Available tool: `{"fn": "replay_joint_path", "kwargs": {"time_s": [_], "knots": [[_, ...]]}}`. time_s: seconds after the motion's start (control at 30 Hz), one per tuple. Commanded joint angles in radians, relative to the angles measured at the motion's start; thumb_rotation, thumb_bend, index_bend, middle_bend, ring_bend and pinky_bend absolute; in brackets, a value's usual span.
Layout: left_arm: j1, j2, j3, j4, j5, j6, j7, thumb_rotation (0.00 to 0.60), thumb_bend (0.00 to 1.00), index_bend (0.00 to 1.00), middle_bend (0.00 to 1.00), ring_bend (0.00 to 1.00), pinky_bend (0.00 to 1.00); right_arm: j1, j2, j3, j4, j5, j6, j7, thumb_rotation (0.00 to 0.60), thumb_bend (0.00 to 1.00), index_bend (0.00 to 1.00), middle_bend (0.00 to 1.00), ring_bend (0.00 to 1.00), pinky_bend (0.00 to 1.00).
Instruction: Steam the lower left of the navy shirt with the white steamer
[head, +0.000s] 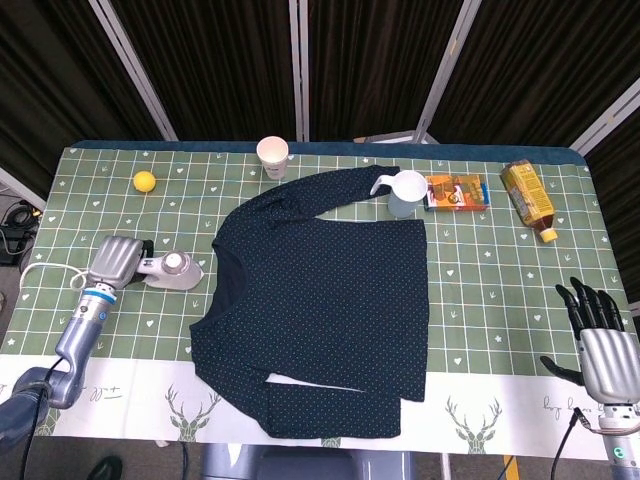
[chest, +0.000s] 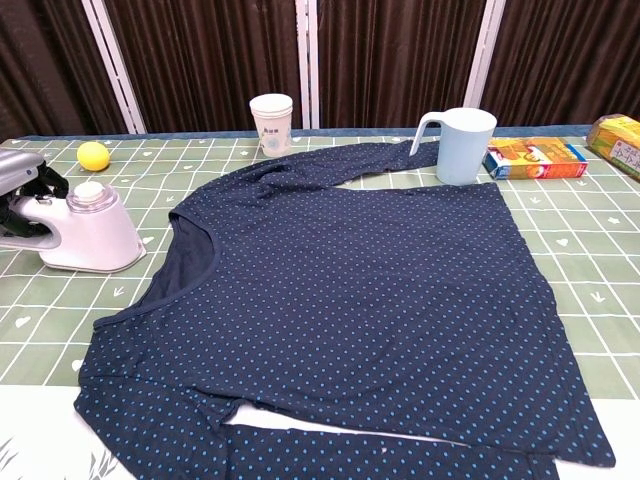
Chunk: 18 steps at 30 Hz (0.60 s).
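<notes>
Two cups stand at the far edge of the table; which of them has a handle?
The light blue mug, standing by the shirt's far sleeve, has a handle on its side. The white paper cup, further left, has none.

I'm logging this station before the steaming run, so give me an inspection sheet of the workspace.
Surface: table under a green checked cloth.
Job's things: navy shirt spread flat; white steamer standing left of it.
Clutter: yellow ball, paper cup, blue mug at the sleeve end, orange box, drink bottle.
Robot hands: left robot hand grips the steamer's handle; right robot hand open, off the shirt.
Cables: white cord trailing from the steamer.
Surroundings: dark curtains with pale posts.
</notes>
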Motion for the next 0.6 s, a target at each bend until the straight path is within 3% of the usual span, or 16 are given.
{"fn": "replay_joint_path", "kwargs": {"time_s": [0.03,0.2,0.4,0.6], "knots": [[0.007,0.008,0.014,-0.002,0.029,0.042,-0.053,0.600,0.76,0.98,0.86,0.78,0.97,0.000,-0.001,-0.001,-0.001,-0.001,0.000,-0.003,0.600,0.00,0.00,0.00,0.00,0.00],[0.010,0.035,0.030,-0.032,0.072,0.100,-0.130,0.600,0.79,0.98,0.95,0.86,1.00,0.001,-0.002,-0.002,-0.002,-0.001,-0.001,-0.008,0.600,0.00,0.00,0.00,0.00,0.00],[0.001,0.087,0.043,-0.115,0.129,0.181,-0.199,0.600,0.80,0.98,0.96,0.88,1.00,0.002,-0.003,-0.001,-0.003,0.000,-0.002,-0.012,0.600,0.00,0.00,0.00,0.00,0.00],[-0.026,0.132,0.039,-0.227,0.152,0.193,-0.218,0.600,0.79,0.98,0.96,0.88,1.00,0.002,-0.003,0.000,-0.004,0.001,-0.002,-0.012,0.600,0.00,0.00,0.00,0.00,0.00]]}}
